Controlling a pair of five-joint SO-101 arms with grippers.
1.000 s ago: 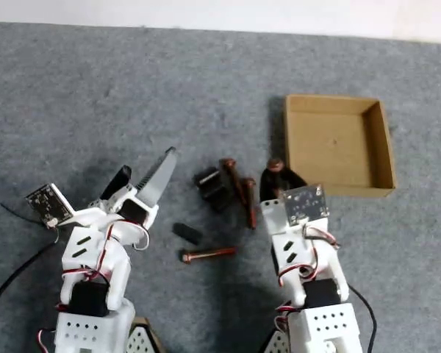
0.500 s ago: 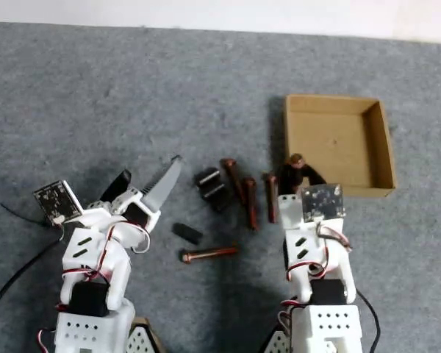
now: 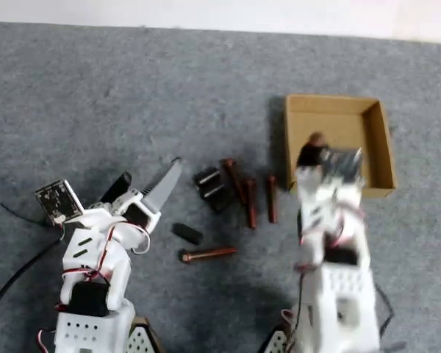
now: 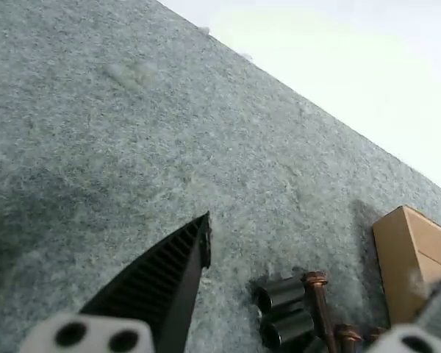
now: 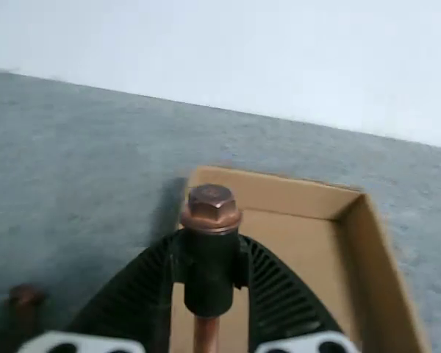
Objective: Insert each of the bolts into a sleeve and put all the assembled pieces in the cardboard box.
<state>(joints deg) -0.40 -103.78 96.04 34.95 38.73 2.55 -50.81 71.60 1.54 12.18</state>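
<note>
My right gripper (image 3: pixel 314 152) is shut on a black sleeve (image 5: pixel 208 273) with a copper bolt (image 5: pixel 212 205) through it. It holds this piece upright over the near left part of the cardboard box (image 3: pixel 378 140), whose far wall (image 5: pixel 279 193) lies just behind the bolt head. My left gripper (image 3: pixel 151 171) stands open on the left, with nothing between its fingers. Three black sleeves (image 3: pixel 212 187) lie side by side right of it, also in the left wrist view (image 4: pixel 283 309). A fourth sleeve (image 3: pixel 186 233) lies nearer. Three bolts (image 3: pixel 248 202) lie upright-wise between sleeves and box, and one bolt (image 3: pixel 208 254) lies crosswise.
The grey felt table (image 3: pixel 132 95) stretches wide behind and left of the parts. The box's corner (image 4: pixel 415 254) is in the left wrist view beyond a bolt (image 4: pixel 316 294). A loose bolt head (image 5: pixel 22 296) sits low beside my right gripper.
My right arm has carried the sleeved bolt from beside the loose bolts forward and right to over the box. The left gripper turned slightly and stays open.
</note>
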